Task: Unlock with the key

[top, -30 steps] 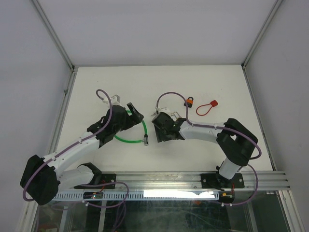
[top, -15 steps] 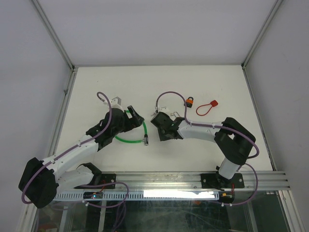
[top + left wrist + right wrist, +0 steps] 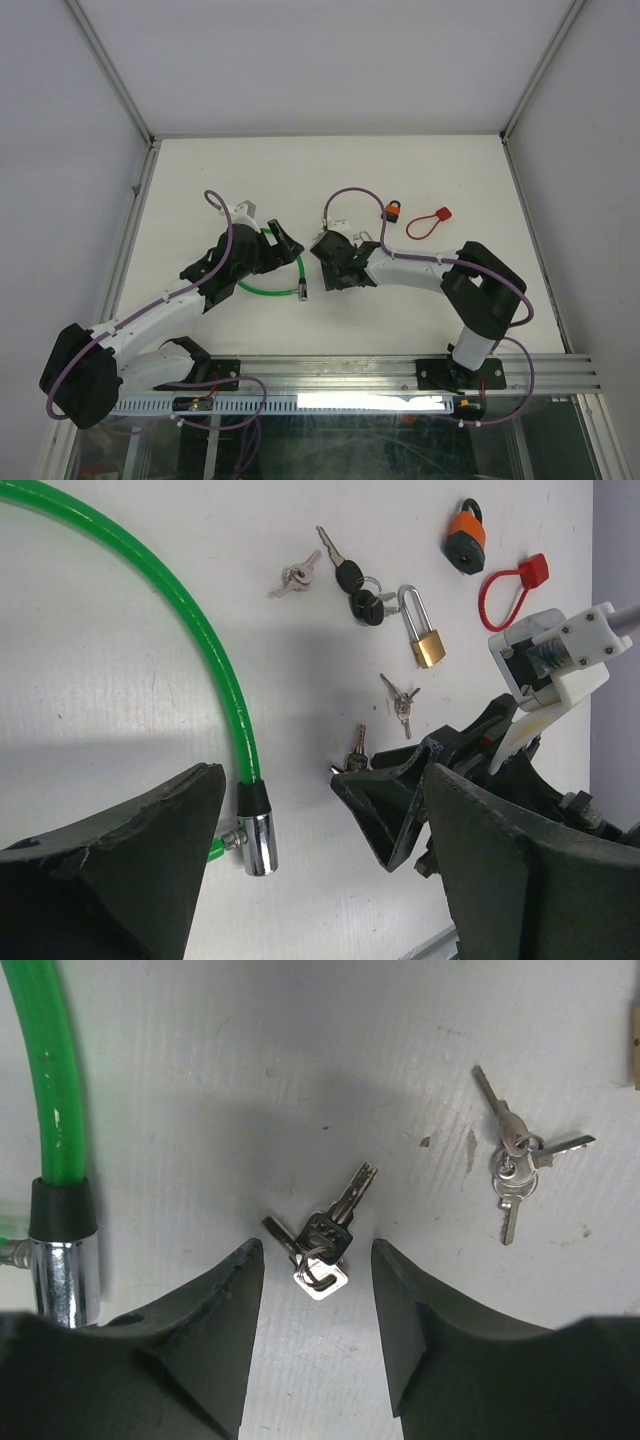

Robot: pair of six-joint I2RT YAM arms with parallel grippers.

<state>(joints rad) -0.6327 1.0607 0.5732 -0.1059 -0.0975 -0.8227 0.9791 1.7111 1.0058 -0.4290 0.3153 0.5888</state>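
Lying on the white table (image 3: pixel 200 180) were one green cable lock (image 3: pixel 200 630), four key bunches, two padlocks and one red loop seal (image 3: pixel 505 585); two grippers hung over them. The cable lock's metal end (image 3: pixel 258 840) served as landmark.

The nearest key bunch (image 3: pixel 325 1235) lay flat on the table just to the right of the metal end. It sat between the fingertips of the right gripper (image 3: pixel 315 1300), whose jaws stood apart with a gap on either side of the keys, clamping nothing. This bunch comprised a dark-headed key with a silver blade, at least one more blade splayed the other way, and a ring carrying a squarish silver tab.

An all-silver key bunch (image 3: pixel 400 702) lay farther right of the metal end. The black-headed key bunch (image 3: pixel 355 585) and a small silver key bunch (image 3: pixel 297 575) lay well apart from it, toward the far side. The brass padlock (image 3: pixel 425 635) lay just beside the black-headed key bunch. The orange padlock (image 3: pixel 465 542) and the loop seal lay farthest from the metal end.

The left gripper (image 3: pixel 320 880) hung over the metal end, jaws wide apart and holding nothing.

From above, the key bunches were too small to make out, and part of the cable ran under the left arm. The right wrist view cut the brass padlock to a sliver at its edge. No keyhole could be made out on the metal end.
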